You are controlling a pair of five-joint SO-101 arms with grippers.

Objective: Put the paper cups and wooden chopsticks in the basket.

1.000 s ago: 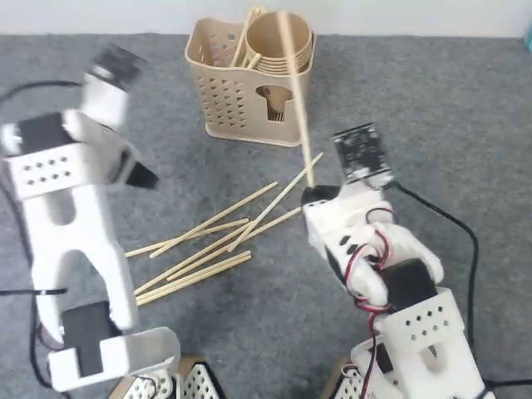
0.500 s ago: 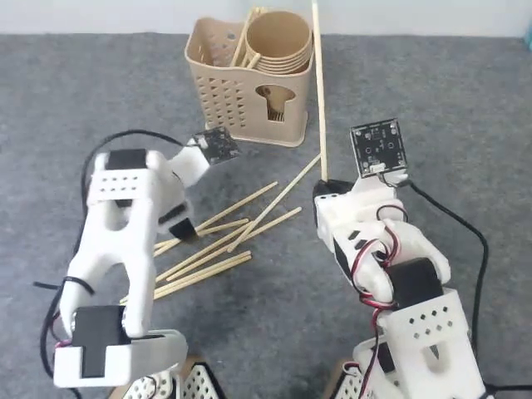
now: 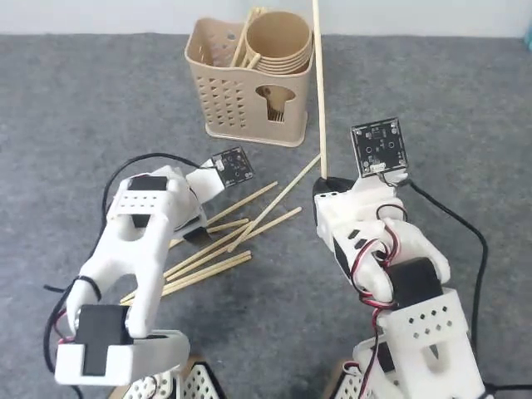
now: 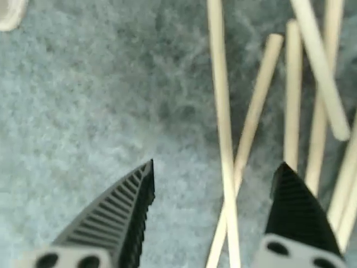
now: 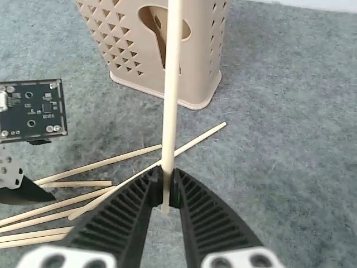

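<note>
The right claw (image 5: 165,173) pinches one chopstick (image 5: 173,84) upright; the basket (image 5: 122,44) stands at its twelve o'clock, loose chopsticks (image 5: 100,163) on the worktop (image 5: 290,139) at nine.

Grey carpet (image 3: 465,100) under everything, fuzzy nap, same in both wrist views. White strip (image 3: 100,15) runs along the top edge of the high view. 1 teal bit (image 3: 529,37) at the upper right edge, can't tell what.

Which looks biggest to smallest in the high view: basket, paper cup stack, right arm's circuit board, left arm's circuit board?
1. basket
2. paper cup stack and right arm's circuit board: these look about alike, and the cups sit partly hidden in the basket, so I can't rank them
3. left arm's circuit board
</note>
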